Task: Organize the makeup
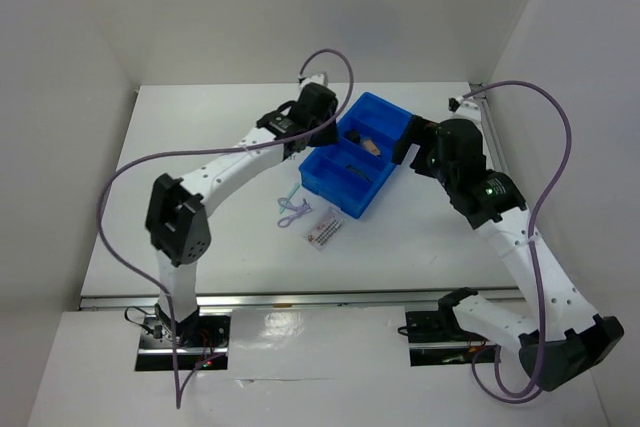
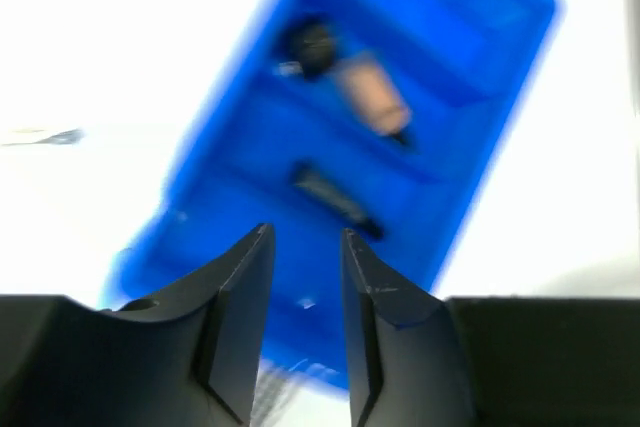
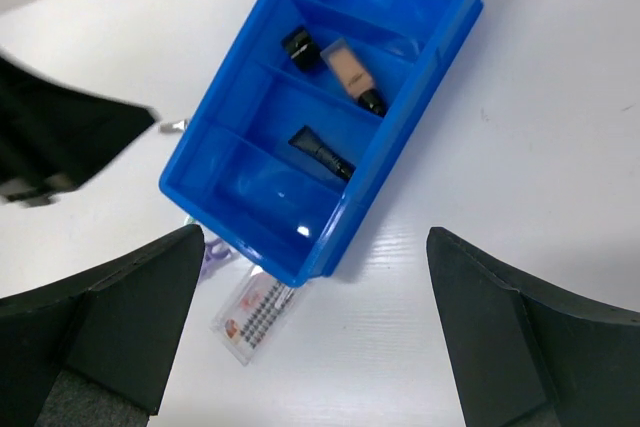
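Four items sit outside on the tabletop (image 1: 180,117): white packet (image 3: 252,315), lilac looped tool (image 1: 290,209) and teal stick, just beside the near end of the blue tray (image 3: 255,237), and a thin silver-tipped tool left of it. Tan tube (image 3: 352,72) is already inside. Your left claw (image 2: 305,237) is barely parted, right claw (image 3: 315,237) gapes wide, both empty; I'd grab the packet next.

Your rig: two white-and-black arms, lilac cabling.
You have a left arm (image 1: 235,162) and a right arm (image 1: 530,257), each with rounded white link shells and blocky black joint housings (image 1: 178,222). One thin purple cable (image 1: 110,197) loops off your left arm, and a second cable (image 1: 565,147) off your right. A green light (image 1: 490,187) glows on your right arm's black housing. Your left gripper (image 2: 305,237) has matte black, faceted fingers tapering to points. Your right gripper (image 3: 315,237) has broad black wedge fingers with grey textured bodies behind. Your black bases (image 1: 170,332) sit on metal plates, with thin coloured wires.
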Robot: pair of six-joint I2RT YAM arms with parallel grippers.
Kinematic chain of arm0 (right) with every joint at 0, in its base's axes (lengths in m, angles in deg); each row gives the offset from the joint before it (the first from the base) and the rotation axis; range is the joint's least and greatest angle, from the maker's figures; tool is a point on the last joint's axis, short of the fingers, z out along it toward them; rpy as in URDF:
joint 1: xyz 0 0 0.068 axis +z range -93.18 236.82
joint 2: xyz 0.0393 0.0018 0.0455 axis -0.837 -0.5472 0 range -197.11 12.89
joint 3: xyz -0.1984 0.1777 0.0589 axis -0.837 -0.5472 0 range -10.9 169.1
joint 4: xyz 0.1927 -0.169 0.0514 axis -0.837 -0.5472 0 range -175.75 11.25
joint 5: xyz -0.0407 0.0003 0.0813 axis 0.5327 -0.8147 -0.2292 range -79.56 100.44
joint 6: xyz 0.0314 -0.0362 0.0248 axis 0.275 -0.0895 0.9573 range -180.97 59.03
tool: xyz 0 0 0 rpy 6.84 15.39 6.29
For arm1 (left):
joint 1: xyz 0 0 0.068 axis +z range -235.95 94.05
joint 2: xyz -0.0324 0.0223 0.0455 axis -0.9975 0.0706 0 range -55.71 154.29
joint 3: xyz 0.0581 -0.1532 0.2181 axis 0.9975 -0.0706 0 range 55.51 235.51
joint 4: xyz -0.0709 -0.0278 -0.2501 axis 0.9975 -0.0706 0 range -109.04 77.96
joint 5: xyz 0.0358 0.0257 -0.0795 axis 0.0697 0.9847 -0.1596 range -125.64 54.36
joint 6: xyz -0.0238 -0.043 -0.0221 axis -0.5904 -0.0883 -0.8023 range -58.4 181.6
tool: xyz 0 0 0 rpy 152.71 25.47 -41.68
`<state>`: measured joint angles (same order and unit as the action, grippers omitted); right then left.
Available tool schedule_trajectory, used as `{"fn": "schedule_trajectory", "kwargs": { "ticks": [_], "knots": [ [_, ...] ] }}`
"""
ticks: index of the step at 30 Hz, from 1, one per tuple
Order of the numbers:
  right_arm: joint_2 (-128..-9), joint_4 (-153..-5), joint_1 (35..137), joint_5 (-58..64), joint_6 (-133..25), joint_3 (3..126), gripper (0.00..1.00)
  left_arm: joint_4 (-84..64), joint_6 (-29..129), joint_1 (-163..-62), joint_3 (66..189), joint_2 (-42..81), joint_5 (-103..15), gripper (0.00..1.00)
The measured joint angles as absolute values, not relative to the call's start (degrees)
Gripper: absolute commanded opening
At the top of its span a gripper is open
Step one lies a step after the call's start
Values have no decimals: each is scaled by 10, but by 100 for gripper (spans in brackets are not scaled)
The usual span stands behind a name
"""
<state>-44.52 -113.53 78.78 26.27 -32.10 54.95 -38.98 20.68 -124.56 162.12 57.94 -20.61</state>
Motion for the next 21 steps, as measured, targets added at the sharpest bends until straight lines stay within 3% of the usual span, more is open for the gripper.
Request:
{"fn": "schedule_trajectory", "kwargs": {
  "ticks": [5,10,16,21],
  "knots": [
    [-478,-1128,788,208,-346,544,100,-418,211,-1191,1454,451,-182,48],
    [-515,-1122,788,157,-359,543,100,-449,207,-1088,1382,437,-228,46],
    [-541,-1118,791,125,-367,544,100,-565,146,-1039,1567,592,-237,56],
    [-544,-1118,797,118,-368,545,100,-586,99,-1039,1667,715,-270,76]
  ]
}}
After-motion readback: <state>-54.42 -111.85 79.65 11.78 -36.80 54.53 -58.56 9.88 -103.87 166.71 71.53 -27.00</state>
